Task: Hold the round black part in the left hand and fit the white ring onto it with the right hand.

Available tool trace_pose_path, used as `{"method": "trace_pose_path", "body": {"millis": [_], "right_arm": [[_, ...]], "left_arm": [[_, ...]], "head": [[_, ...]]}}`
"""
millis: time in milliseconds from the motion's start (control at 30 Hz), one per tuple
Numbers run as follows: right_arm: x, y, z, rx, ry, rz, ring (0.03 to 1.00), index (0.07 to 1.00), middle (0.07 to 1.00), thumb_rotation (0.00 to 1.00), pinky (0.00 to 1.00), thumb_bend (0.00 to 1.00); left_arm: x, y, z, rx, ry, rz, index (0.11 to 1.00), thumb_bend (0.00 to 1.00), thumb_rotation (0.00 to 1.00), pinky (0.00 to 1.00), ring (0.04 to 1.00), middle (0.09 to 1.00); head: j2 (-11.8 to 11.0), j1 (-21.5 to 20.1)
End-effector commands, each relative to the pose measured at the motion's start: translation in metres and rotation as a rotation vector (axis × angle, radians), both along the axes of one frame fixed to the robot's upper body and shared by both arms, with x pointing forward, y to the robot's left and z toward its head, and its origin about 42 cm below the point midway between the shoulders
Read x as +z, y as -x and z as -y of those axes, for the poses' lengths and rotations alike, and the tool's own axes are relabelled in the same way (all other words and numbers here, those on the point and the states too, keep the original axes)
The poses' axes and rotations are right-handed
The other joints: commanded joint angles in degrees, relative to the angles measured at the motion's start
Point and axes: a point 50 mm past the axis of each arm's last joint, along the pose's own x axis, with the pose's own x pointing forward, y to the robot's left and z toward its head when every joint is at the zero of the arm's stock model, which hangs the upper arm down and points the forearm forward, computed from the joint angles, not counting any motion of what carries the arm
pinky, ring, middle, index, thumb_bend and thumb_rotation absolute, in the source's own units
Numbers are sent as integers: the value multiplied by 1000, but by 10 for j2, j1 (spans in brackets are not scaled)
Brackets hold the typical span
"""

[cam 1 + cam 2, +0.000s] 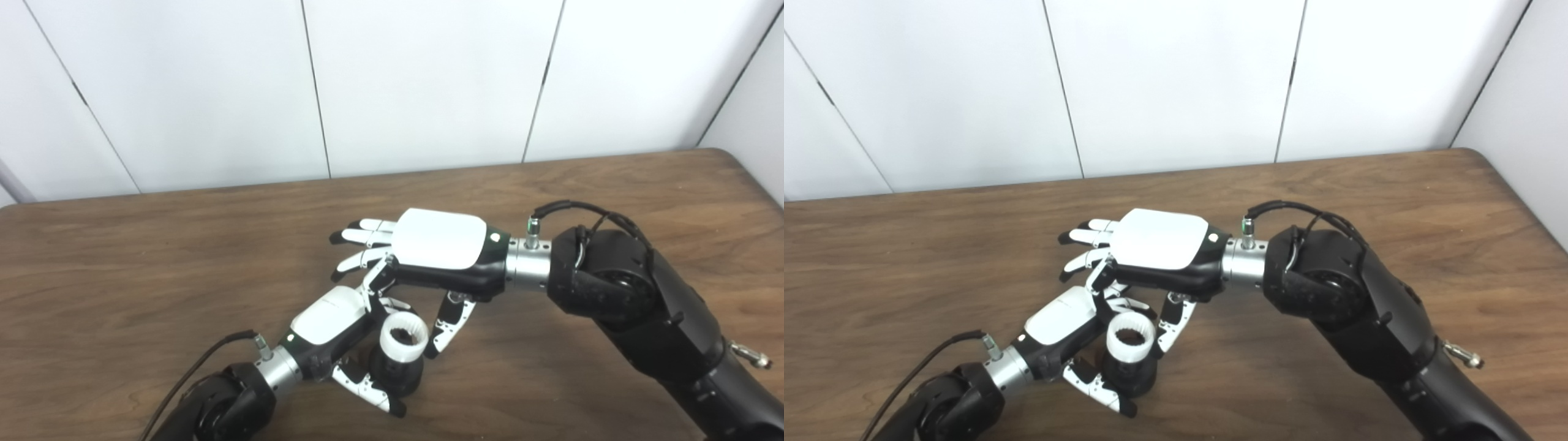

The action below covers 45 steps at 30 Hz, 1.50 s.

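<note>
While the left hand (334,318) wraps its fingers (367,386) around the round black part (398,370), holding it low over the wooden tabletop (153,275) with its open end tilted up toward the cameras, the white ring (403,335) already sits on that upper end, its ribbed inner face showing around a dark centre. The right hand (438,245) hovers just above and behind, palm down, its fingers spread apart and gripping nothing; its thumb (447,324) hangs down just beside the ring's right edge, and whether it touches cannot be told from either view. Judging by this, the fitting step looks almost done: the ring is on, though how fully it is seated is not visible. What comes next probably calls for a gentle, even press on the ring's rim if it is not yet home, with the left hand keeping the part from tipping, and then a clean lift of the right hand away without dragging the ring off. No brand, label or readable writing shows on the hands, the parts or the white wall panels (429,79) behind.
</note>
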Motion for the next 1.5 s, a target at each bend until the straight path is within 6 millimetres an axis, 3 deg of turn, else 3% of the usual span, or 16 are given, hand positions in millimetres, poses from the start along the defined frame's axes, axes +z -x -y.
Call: {"method": "trace_pose_path", "body": {"millis": [0, 800, 1467], "right_arm": [[15, -1, 3, 20, -6, 49, 1000, 479, 853, 140, 1000, 525], [-3, 2, 6, 16, -4, -5, 1000, 479, 852, 138, 1000, 525], [-16, -1, -6, 20, -34, 9, 1000, 480, 877, 138, 1000, 525]], "left_arm": [[3, 1, 2, -34, 6, 13, 480, 524, 66, 1000, 1000, 788], [13, 4, 8, -43, 1, 27, 481, 524, 64, 1000, 1000, 808], [14, 7, 7, -38, -21, 14, 482, 524, 64, 1000, 1000, 813]], "head": [[0, -1], [10, 4], [0, 19]]}}
